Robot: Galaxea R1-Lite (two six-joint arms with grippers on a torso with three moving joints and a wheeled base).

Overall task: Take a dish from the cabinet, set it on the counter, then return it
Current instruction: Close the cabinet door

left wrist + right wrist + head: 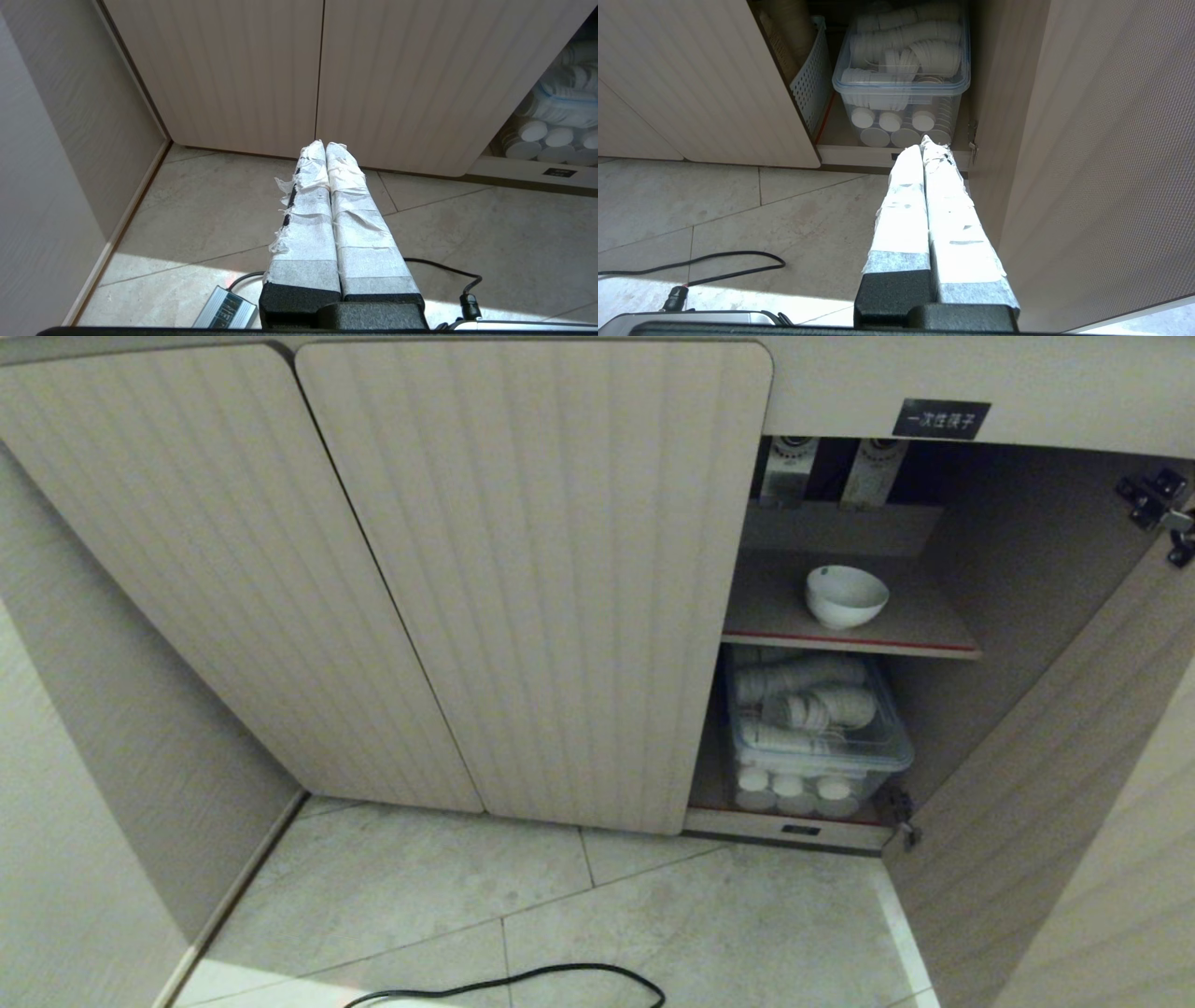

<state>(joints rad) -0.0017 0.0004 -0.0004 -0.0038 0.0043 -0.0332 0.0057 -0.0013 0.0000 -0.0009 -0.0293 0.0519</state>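
Note:
The dish [846, 595], a small white bowl, stands upright on the cabinet's [532, 579] inner shelf [924, 633] with the red edge, behind the opened right-hand door. Neither arm shows in the head view. My left gripper [325, 145] is shut and empty, low over the floor, pointing at the two closed ribbed doors. My right gripper [924, 142] is also shut and empty, pointing at the bottom of the open compartment. The counter is out of view.
A clear box of stacked white cups [817, 733] [903, 79] fills the compartment under the shelf, with a white slotted basket [810, 79] beside it. The opened door [1055, 784] stands at the right. A black cable [523, 982] and a silver power brick [224, 311] lie on the tiled floor.

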